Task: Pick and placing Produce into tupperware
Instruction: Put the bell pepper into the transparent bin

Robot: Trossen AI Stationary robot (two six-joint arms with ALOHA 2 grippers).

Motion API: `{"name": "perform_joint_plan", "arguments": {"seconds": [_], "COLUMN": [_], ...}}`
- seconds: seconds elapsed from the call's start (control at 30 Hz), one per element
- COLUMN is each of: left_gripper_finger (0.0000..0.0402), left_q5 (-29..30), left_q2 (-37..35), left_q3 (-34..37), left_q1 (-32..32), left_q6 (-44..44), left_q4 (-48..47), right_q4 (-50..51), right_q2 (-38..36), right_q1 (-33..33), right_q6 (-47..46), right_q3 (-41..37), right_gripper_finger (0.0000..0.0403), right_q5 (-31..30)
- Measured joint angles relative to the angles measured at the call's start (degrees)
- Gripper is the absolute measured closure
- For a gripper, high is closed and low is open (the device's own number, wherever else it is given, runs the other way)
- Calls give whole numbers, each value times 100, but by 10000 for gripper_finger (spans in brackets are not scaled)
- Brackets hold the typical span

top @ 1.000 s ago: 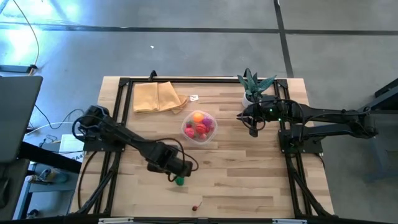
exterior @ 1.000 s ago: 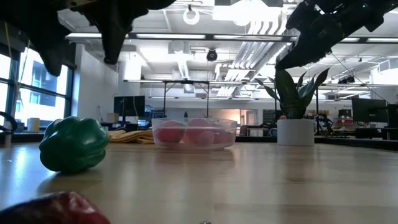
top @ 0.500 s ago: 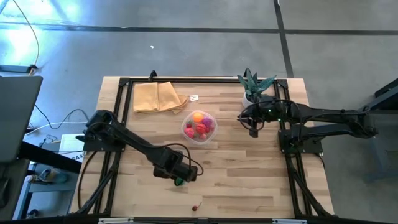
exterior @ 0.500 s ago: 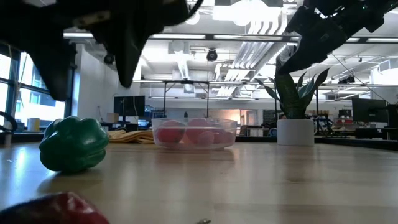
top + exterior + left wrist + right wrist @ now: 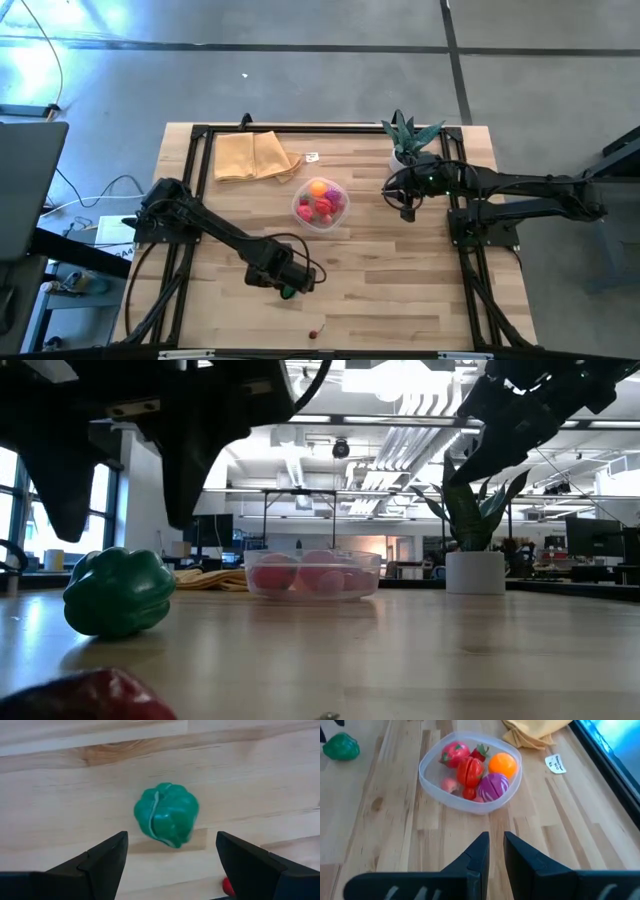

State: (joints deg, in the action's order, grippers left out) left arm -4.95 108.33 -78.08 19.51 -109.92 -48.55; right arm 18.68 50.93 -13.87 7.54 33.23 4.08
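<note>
A green toy pepper (image 5: 166, 815) rests on its side on the bare wood, near the table's near edge (image 5: 288, 292) (image 5: 118, 592). My left gripper (image 5: 170, 865) hovers open over it, one finger on either side, touching nothing (image 5: 291, 283). The round clear tupperware (image 5: 470, 772) (image 5: 320, 203) stands mid-table and holds red, orange and purple pieces. A tiny red cherry (image 5: 317, 333) lies by the near edge. My right gripper (image 5: 496, 852) hangs shut in the air to the right of the tupperware (image 5: 405, 207).
A folded yellow cloth (image 5: 252, 156) lies at the far left of the table, with a small white tag (image 5: 312, 157) beside it. A spiky green plant in a white pot (image 5: 407, 135) (image 5: 475, 572) stands at the far right, close to my right arm. Black frame rails run along both sides.
My left gripper has come down, ending over the green pepper. The pepper, the tupperware and my right arm have stayed where they were.
</note>
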Motion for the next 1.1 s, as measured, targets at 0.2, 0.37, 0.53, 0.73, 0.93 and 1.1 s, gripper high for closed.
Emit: {"name": "perform_joint_plan", "arguments": {"seconds": [0.2,0.37,0.53,0.73,0.93,1.1], "left_gripper_finger": [108,108,108,107,108,108], "left_q5": [-18,-18,-68,-65,-63,-55], "left_q2": [144,275,440,546,591,682], "left_q3": [-7,-15,-4,11,-2,4], "left_q1": [0,0,2,2,2,2], "left_q6": [-8,-8,-4,-6,-1,-1], "left_q4": [76,190,264,327,465,495], "right_q4": [-2,39,31,42,30,36], "right_q2": [0,0,0,0,-2,-2], "right_q1": [0,0,0,0,0,0], "right_q6": [-1,0,1,0,0,1], "right_q3": [0,0,0,0,0,0], "right_gripper_finger": [357,357,357,357,357,357], "right_q5": [0,0,0,0,0,0]}}
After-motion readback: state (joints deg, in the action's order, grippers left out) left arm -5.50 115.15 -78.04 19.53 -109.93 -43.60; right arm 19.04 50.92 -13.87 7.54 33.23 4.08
